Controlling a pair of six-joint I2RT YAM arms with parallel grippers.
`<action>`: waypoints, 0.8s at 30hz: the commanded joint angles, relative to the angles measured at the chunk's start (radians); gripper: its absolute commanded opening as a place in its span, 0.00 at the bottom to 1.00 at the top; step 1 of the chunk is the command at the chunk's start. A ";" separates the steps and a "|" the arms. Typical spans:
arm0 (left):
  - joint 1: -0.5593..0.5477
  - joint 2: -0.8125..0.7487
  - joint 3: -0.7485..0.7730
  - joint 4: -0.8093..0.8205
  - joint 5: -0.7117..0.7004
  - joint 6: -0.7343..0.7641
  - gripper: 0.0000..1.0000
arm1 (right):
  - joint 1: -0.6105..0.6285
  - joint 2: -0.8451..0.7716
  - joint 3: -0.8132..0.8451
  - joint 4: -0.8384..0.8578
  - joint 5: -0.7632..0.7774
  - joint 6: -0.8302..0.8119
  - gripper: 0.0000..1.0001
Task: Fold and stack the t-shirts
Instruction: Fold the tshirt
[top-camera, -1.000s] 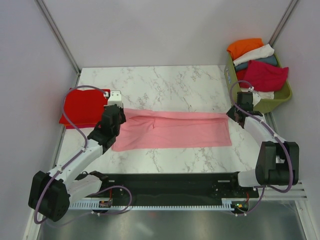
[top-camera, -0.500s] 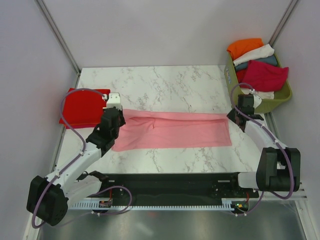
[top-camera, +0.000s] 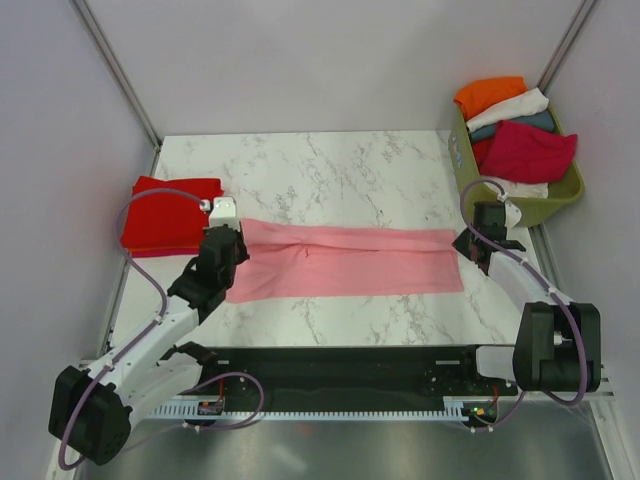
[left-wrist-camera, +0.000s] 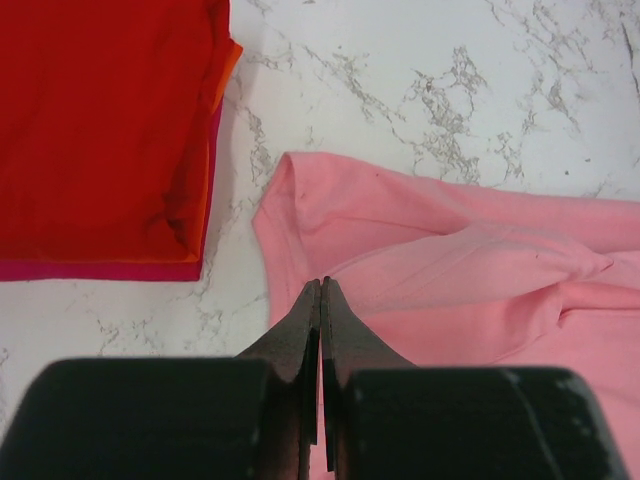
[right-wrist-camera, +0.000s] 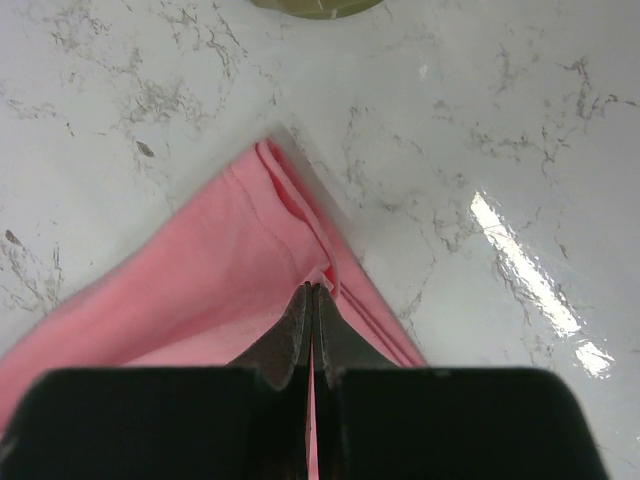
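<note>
The pale pink t-shirt (top-camera: 350, 265) lies as a long strip across the middle of the marble table. My left gripper (top-camera: 228, 243) is shut on its left end; in the left wrist view the closed tips (left-wrist-camera: 321, 283) pinch the pink cloth (left-wrist-camera: 480, 290). My right gripper (top-camera: 476, 247) is shut on its right end, the tips (right-wrist-camera: 315, 288) nipping a small fold at the pink corner (right-wrist-camera: 200, 280). The folded bright red t-shirt (top-camera: 170, 215) lies at the far left, on top of orange and crimson layers (left-wrist-camera: 100, 130).
An olive-green basket (top-camera: 560, 195) at the far right corner holds orange (top-camera: 490, 95), white, teal and crimson (top-camera: 530, 150) shirts; its rim shows at the top of the right wrist view (right-wrist-camera: 315, 6). Grey walls close in the table at the back and sides.
Both grippers have moved toward the near edge, drawing the pink shirt's far edge with them. The strip is narrower, and the left arm now covers less of the red shirt.
</note>
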 joint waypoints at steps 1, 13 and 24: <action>-0.004 -0.039 -0.027 -0.014 -0.011 -0.073 0.02 | -0.004 -0.037 -0.021 0.030 0.022 0.032 0.02; -0.004 -0.064 -0.081 -0.057 0.078 -0.159 0.06 | 0.001 -0.169 -0.051 0.078 -0.045 0.004 0.52; -0.004 -0.070 -0.051 -0.147 0.160 -0.209 0.07 | 0.220 -0.013 0.096 0.081 -0.130 -0.010 0.49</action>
